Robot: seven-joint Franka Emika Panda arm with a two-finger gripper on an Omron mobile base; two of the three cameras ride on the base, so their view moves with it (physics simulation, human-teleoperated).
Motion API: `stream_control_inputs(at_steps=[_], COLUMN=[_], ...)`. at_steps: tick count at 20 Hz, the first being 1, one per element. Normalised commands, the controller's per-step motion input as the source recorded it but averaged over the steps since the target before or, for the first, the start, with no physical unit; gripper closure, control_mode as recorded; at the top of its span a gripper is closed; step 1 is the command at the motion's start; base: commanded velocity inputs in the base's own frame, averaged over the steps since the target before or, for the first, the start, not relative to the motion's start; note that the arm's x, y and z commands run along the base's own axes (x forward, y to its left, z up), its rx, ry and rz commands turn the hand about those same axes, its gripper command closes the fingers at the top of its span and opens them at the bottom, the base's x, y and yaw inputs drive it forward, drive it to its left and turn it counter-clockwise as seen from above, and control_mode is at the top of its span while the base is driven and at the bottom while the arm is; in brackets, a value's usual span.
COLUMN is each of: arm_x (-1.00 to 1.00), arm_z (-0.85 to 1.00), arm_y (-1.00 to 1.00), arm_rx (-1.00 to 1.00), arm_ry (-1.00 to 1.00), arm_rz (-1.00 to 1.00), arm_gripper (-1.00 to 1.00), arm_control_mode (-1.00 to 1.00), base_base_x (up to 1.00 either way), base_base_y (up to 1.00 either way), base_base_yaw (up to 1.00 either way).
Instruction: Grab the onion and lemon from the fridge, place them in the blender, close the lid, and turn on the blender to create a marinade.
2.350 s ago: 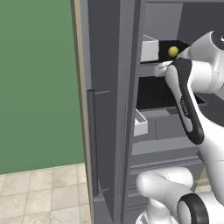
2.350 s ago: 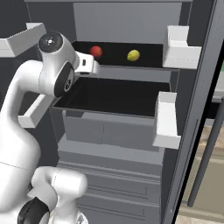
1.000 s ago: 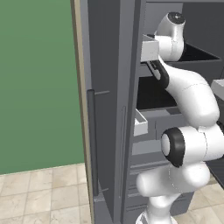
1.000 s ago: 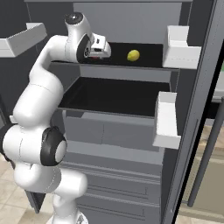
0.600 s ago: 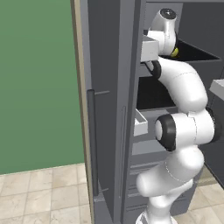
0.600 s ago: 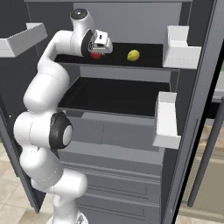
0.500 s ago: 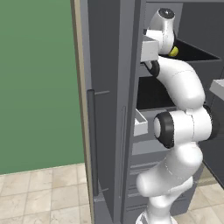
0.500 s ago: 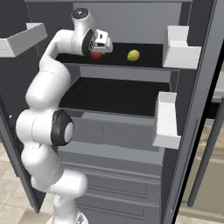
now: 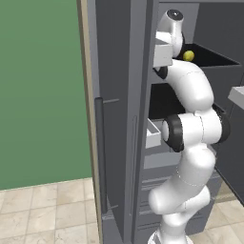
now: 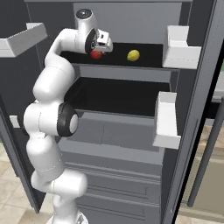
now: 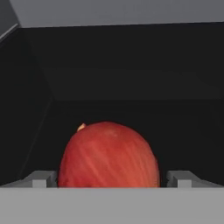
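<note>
The fridge (image 10: 122, 135) stands open, and my arm reaches onto its top shelf. A red, faintly striped onion (image 11: 108, 155) rests there, close in front of the hand camera. My gripper (image 11: 112, 179) is open, with one fingertip (image 11: 41, 178) on each side of the onion and not touching it. From the right base view the gripper (image 10: 98, 49) hangs just over the onion (image 10: 96, 55). The yellow-green lemon (image 10: 133, 55) lies on the same shelf to the right, and shows as the lemon (image 9: 188, 55) past my wrist. The blender and lid are out of view.
The left fridge door (image 9: 119, 119) with its dark bar handle (image 9: 99, 157) stands close beside my arm. White door bins (image 10: 177, 52) (image 10: 167, 118) jut out on the right door. A lower dark shelf (image 10: 118, 94) and pale drawers sit beneath. Tiled floor (image 9: 47, 209) lies at the left.
The arm has lifted and stretched deeper onto the top shelf, bringing the hand down over the onion. The gripper stayed open, and the lemon did not move.
</note>
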Motion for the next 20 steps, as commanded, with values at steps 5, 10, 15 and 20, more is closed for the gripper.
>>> stream_control_inputs(at_steps=[5,10,15,20], arm_x=[0.25,0.01,0.00,-0.21], arm_z=[-0.11,-0.26,-0.16,0.00], arm_y=[0.00,0.00,0.00,-0.02], arm_rx=[0.00,0.00,0.00,0.00], arm_ry=[0.00,0.00,-0.01,-0.06], arm_rz=[0.00,0.00,0.00,0.00], arm_gripper=[-1.00,1.00,1.00,1.00], arm_control_mode=[-1.00,-1.00,-1.00,-1.00], base_base_x=[0.00,0.00,0.00,0.00], base_base_y=[0.00,0.00,0.00,0.00], base_base_yaw=[0.00,0.00,0.00,0.00])
